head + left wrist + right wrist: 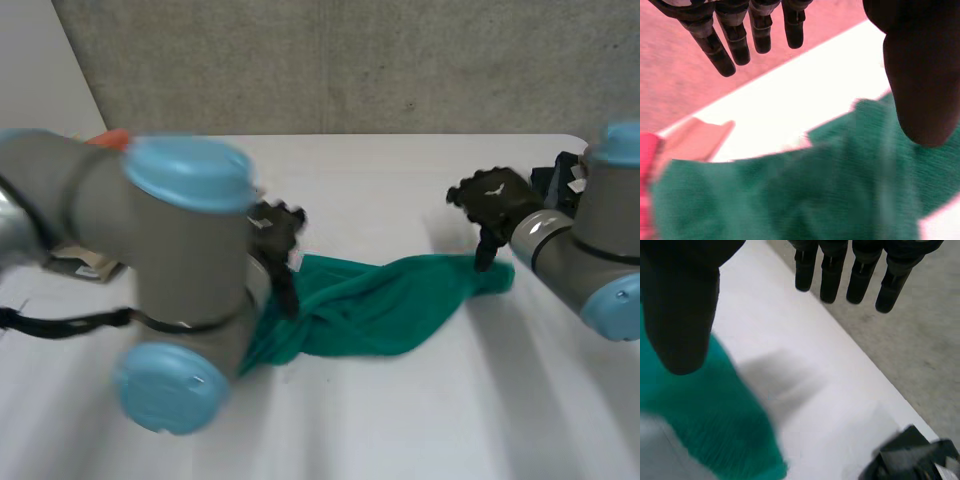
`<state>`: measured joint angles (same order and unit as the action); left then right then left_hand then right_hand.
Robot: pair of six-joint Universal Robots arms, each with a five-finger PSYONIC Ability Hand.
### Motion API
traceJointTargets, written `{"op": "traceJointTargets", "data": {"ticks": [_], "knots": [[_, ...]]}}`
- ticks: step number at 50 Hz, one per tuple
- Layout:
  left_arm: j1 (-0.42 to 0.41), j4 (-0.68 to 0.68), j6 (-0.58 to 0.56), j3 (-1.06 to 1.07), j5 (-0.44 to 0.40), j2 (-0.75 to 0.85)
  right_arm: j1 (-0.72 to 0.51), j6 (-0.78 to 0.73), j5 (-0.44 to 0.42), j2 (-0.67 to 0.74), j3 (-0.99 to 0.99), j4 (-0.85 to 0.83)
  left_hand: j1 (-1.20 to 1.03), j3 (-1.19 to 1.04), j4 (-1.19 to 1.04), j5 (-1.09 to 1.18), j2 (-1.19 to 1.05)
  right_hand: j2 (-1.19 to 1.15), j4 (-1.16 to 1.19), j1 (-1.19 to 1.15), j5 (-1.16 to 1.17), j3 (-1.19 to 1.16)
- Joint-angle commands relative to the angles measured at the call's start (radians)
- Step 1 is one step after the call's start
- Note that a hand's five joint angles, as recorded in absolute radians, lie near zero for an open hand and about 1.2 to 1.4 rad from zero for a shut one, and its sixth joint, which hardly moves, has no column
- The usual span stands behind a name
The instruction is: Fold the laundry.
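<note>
Lying bunched on the near half of the white table (420, 430), the green cloth (370, 310) forms a long rumpled roll. Its long axis runs left to right, and its right end angles slightly toward the far side. The robot's left arm (170, 260) looms in the foreground over the cloth's left end, where the left hand (278, 235) points nearly level toward the far side. Seen from its wrist, its fingers (735, 45) are straight and spread well away from the thumb (920, 75), grasping nothing, with the cloth beneath the palm. At the other end the right hand (492, 197) hovers just beyond the cloth's right tip, fingertips pointing away from it toward the far side; contact cannot be judged. Its fingers (860, 275) are likewise straight and released, the thumb (680, 315) above the green edge and bare table under the fingers. Each hand stands at its own end of the roll, with the fabric on the near side of both sets of fingers, so a grasp at both ends looks the likely next step. Folding appears not yet begun. A beige cloth lies at the left. Farther back are an orange item (115, 138) on the left and a black object (560, 175) on the right.
</note>
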<state>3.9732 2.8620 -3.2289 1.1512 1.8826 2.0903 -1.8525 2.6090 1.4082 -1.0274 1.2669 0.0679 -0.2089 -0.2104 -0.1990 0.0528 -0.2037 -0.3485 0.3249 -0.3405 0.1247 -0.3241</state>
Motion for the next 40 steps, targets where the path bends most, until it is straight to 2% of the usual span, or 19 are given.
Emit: {"op": "traceJointTargets", "data": {"ticks": [1,6,9,16,23,32,38,40], "knots": [[0.179,-0.024,-0.071,0.185,-0.063,-0.182,0.025,0.206,-0.009,-0.106,-0.021,0.19,0.034,0.036,0.024,-0.053,0.029,0.109,-0.086,0.101,-0.06,0.085],[0.271,0.014,-0.075,0.394,-0.149,-0.236,0.033,0.229,-0.009,-0.068,-0.093,0.32,0.034,0.036,0.024,-0.053,0.029,0.115,-0.092,0.107,-0.066,0.091],[0.287,0.048,-0.072,0.485,-0.181,-0.234,0.029,0.188,-0.003,-0.007,-0.136,0.352,-0.004,-0.003,-0.014,-0.014,-0.01,0.104,-0.08,0.096,-0.054,0.079],[0.258,0.146,-0.06,0.552,-0.194,-0.159,0.007,0.092,0.02,0.111,-0.193,0.339,-0.277,-0.276,-0.287,0.259,-0.283,0.048,-0.024,0.04,0.002,0.023],[0.199,0.166,-0.017,0.495,-0.201,-0.056,-0.016,0.066,0.035,0.173,-0.202,0.233,-0.333,-0.332,-0.343,0.315,-0.339,-0.014,0.037,-0.022,0.063,-0.038],[0.129,0.164,0.032,0.392,-0.162,0.043,-0.034,0.057,-0.029,0.245,-0.239,0.144,-0.266,-0.264,-0.276,0.247,-0.271,-0.146,0.17,-0.154,0.195,-0.17],[0.083,0.174,0.026,0.335,-0.062,0.08,-0.047,0.048,-0.061,0.282,-0.262,0.147,-0.327,-0.326,-0.337,0.309,-0.333,-0.272,0.296,-0.28,0.321,-0.296],[0.072,0.181,0.02,0.323,-0.04,0.094,-0.048,0.051,-0.06,0.288,-0.265,0.142,-0.409,-0.408,-0.419,0.391,-0.414,-0.299,0.322,-0.307,0.348,-0.323]]}}
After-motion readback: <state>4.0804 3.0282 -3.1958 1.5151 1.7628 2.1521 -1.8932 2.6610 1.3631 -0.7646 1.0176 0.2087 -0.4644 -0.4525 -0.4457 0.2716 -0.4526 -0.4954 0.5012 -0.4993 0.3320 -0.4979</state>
